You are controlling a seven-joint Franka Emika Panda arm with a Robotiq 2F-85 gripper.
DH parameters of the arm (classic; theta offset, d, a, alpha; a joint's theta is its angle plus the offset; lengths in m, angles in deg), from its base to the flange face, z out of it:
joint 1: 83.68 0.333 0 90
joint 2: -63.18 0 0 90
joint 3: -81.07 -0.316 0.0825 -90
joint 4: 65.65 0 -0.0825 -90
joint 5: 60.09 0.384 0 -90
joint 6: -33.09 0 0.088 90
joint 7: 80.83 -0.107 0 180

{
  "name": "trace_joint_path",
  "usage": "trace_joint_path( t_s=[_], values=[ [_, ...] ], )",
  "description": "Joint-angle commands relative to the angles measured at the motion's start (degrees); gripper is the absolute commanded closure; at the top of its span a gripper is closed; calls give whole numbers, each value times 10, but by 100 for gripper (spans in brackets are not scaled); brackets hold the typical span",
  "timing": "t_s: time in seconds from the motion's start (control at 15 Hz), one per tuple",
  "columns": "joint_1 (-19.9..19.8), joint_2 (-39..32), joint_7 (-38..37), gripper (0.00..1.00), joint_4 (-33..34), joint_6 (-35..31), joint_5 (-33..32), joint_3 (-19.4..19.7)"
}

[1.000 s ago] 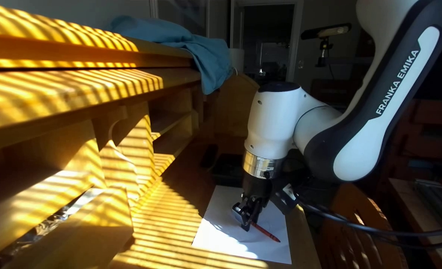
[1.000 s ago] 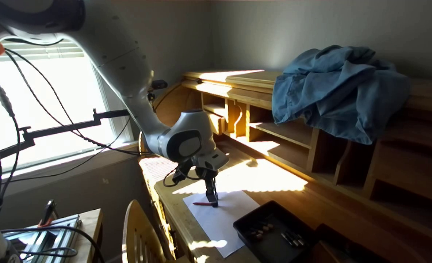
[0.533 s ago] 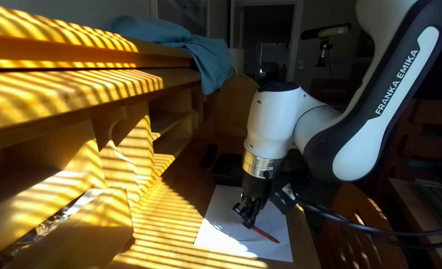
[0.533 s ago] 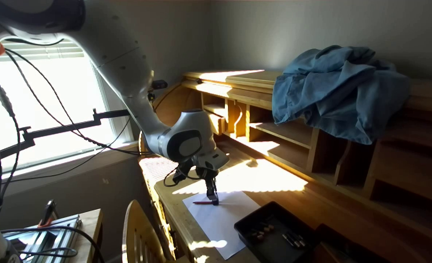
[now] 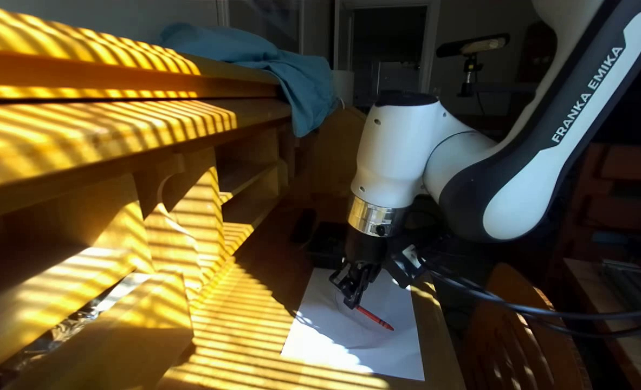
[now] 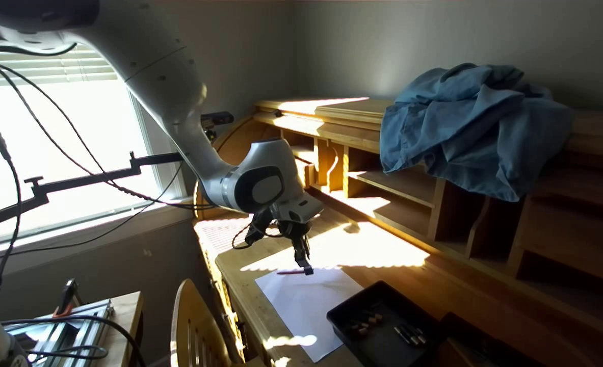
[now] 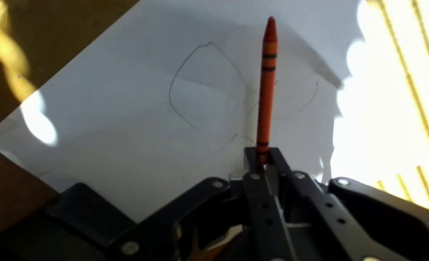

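My gripper (image 7: 263,156) is shut on the blunt end of a red-orange crayon (image 7: 266,94), which shows black bands near both ends. The crayon's pointed tip faces away from the fingers in the wrist view. Both exterior views show the crayon (image 5: 375,318) sticking out sideways from the fingertips, held above a white sheet of paper (image 6: 306,306). Thin curved pencil-like lines mark the paper (image 7: 109,108) beneath it. Only the crayon's very end is hidden between the finger pads.
A black tray (image 6: 377,351) with several crayons (image 6: 408,334) stands beside the paper on the wooden desk. Shelves (image 6: 408,188) rise along the desk's back, with a blue cloth (image 6: 464,122) draped on top. A wooden chair (image 6: 194,316) stands at the desk's front edge.
The fingers have closed on the crayon, which was lying on the paper. Arm and crayon have since risen, and the crayon is now off the sheet.
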Motion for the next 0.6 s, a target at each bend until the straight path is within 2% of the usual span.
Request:
trace_joint_path(
  t_s=[0.0,0.33,0.53],
  values=[
    [70,18,-102,98,-5,16,-85,80],
    [135,12,-216,98,3,12,-179,149],
    [164,9,-273,98,8,18,-229,175]
  ],
)
